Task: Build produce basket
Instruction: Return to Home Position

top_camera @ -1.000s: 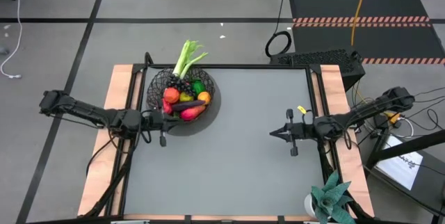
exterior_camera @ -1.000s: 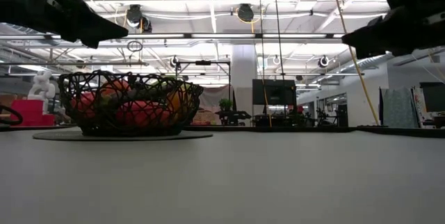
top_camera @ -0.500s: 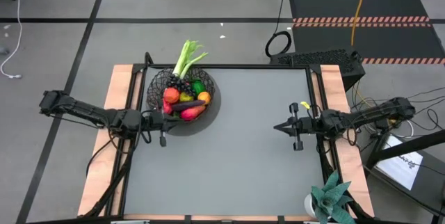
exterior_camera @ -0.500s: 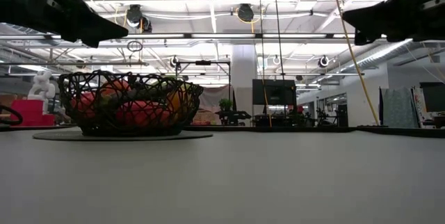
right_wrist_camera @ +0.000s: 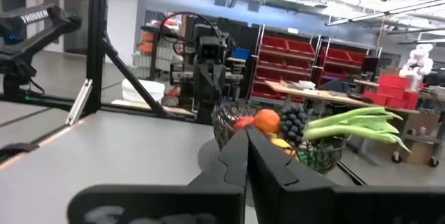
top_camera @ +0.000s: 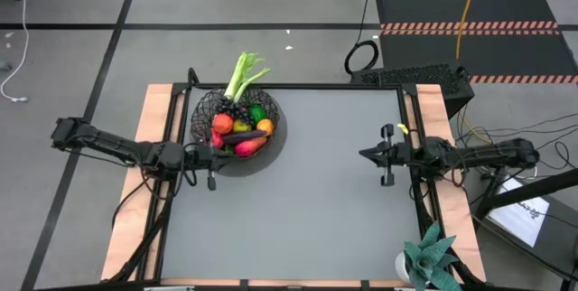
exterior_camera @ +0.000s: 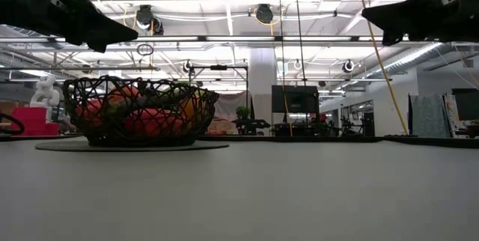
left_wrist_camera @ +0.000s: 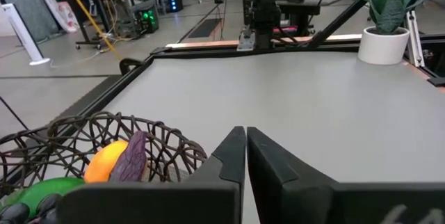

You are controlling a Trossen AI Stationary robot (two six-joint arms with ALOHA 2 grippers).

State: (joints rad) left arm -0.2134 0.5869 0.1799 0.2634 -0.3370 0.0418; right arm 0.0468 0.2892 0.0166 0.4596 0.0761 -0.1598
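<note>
The black wire basket [top_camera: 233,121] stands on a dark round mat at the table's far left, filled with produce: orange, purple grapes, green lime, dark eggplant, red-yellow mango, pink-red fruits. The leek [top_camera: 242,76] sticks out over its far rim. In the low view the basket [exterior_camera: 138,111] sits at the left. My left gripper [top_camera: 219,149] hovers shut just at the basket's near-left rim, touching nothing; its wrist view shows the shut fingers [left_wrist_camera: 245,156] beside the basket [left_wrist_camera: 104,154]. My right gripper [top_camera: 364,154] is shut above the table's right side, facing the basket [right_wrist_camera: 292,137].
A spiky teal-green plant [top_camera: 433,259] in a white pot stands at the table's near right corner. The grey table top [top_camera: 307,192] lies bare between the two arms. Wooden side rails [top_camera: 149,146] and black frame bars border the table.
My right gripper has drawn back toward the table's right edge and risen, staying shut. The left arm and the basket have kept still.
</note>
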